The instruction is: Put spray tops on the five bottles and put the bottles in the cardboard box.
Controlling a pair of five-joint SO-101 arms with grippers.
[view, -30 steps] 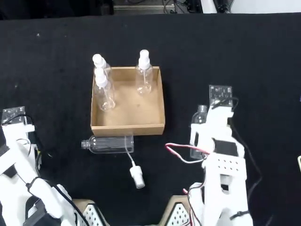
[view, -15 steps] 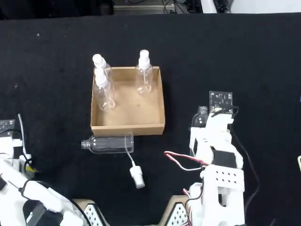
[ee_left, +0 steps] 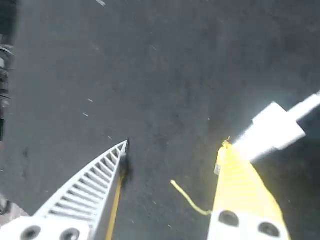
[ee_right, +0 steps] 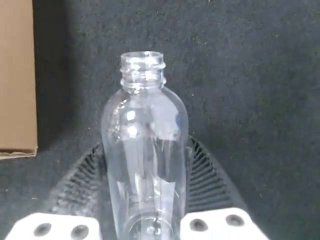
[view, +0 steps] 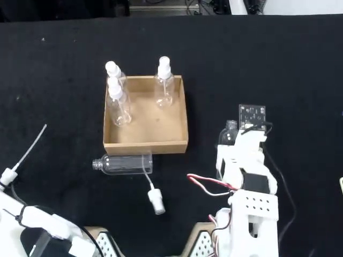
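Observation:
Three bottles with spray tops (view: 119,101) stand in the cardboard box (view: 146,144). A clear bottle without a top (view: 122,163) lies in front of the box, and a loose spray top (view: 156,202) rests just in front of its base. My right gripper (ee_right: 145,145) is shut on an upright open-necked bottle (ee_right: 145,150), which also stands right of the box (view: 229,133). My left gripper (ee_left: 175,146) is open over bare cloth. Another spray top (ee_left: 272,131) sits by the yellow finger's tip, not between the fingers. Its thin tube (view: 29,147) slants up at the table's left edge.
Black cloth (view: 268,64) covers the table. The right arm's body (view: 249,198) and a red-and-white cable (view: 206,182) fill the near right. The left arm's base (view: 37,230) sits at the near left corner.
The left arm has drawn back toward the near left corner, uncovering a spray top whose tube swung from upright to slanted. The right arm shifted slightly with its bottle.

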